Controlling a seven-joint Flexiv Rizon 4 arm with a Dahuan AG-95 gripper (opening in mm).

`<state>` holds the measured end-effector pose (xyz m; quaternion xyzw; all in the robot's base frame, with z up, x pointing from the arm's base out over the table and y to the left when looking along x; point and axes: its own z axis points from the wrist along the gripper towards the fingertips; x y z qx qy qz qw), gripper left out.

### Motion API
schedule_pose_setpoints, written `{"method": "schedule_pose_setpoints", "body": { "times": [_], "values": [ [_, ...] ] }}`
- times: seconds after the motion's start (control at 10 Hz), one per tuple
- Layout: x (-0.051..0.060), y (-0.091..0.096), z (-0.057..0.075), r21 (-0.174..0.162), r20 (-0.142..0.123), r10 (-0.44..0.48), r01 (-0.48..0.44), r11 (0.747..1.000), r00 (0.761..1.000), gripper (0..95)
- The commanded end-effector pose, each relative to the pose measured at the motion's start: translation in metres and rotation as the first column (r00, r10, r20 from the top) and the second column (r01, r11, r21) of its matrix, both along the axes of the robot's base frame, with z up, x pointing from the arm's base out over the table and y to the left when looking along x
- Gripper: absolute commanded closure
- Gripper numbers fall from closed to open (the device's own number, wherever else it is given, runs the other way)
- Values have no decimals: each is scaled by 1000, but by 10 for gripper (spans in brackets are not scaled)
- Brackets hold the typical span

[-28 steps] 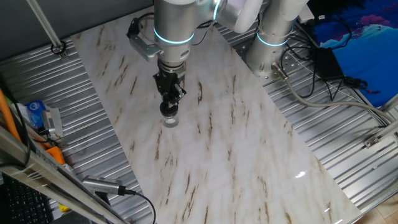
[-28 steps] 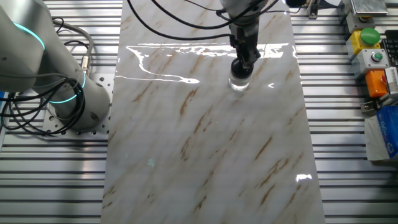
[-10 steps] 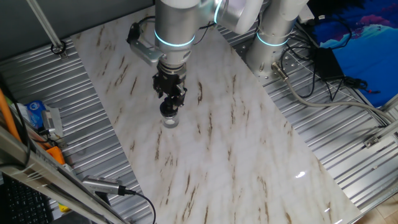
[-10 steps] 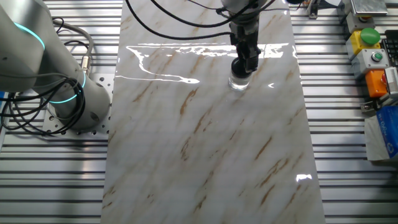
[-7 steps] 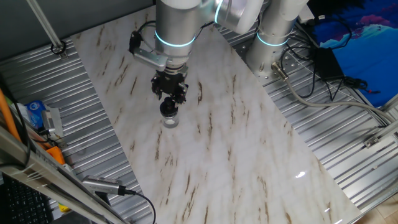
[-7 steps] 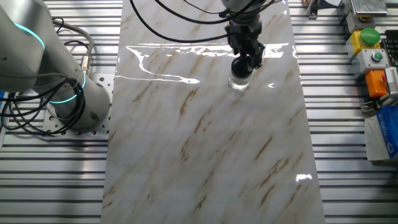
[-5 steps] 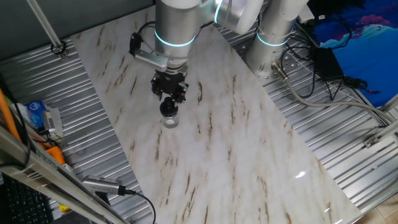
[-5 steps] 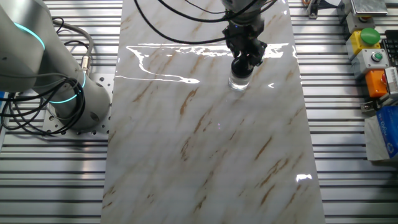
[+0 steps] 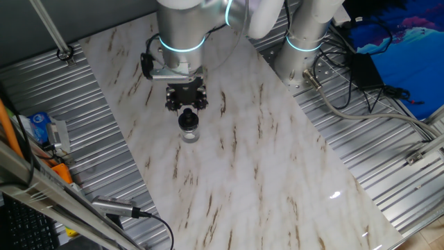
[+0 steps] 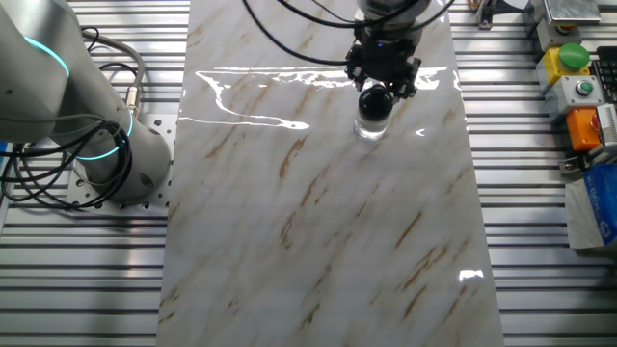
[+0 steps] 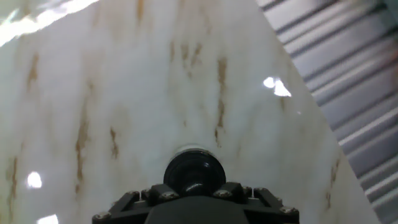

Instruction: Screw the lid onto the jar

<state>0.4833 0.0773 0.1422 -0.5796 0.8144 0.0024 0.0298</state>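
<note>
Your gripper [image 9: 186, 111] has rotated since a second ago; whether its fingers grip anything, you cannot tell. The lid [image 9: 187, 121] sits on the jar [image 9: 189, 135] at upper centre, probably screwed down.

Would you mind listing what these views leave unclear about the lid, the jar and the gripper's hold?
- Fingertips: in the hand view the gripper body covers them, so contact with the lid is hidden.
- Thread seating: in both fixed views the lid and jar are too small to judge.
- Jar body: in the hand view only a thin rim of the jar shows behind the lid.
- Jaw opening: in the other fixed view the gripper is too small to judge.
</note>
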Motion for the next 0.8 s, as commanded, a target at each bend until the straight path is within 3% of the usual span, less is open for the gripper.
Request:
{"method": "schedule_pose_setpoints", "body": {
  "times": [0.1,0.2,0.7,0.8],
  "values": [
    [-1,0,1,-11,-33,215,-215,976,976,380],
    [0,0,0,-16,-44,254,-255,967,966,570],
    [0,0,0,-14,-49,293,-294,956,955,570],
    [0,0,0,-21,-43,252,-253,967,967,760]
  ]
}}
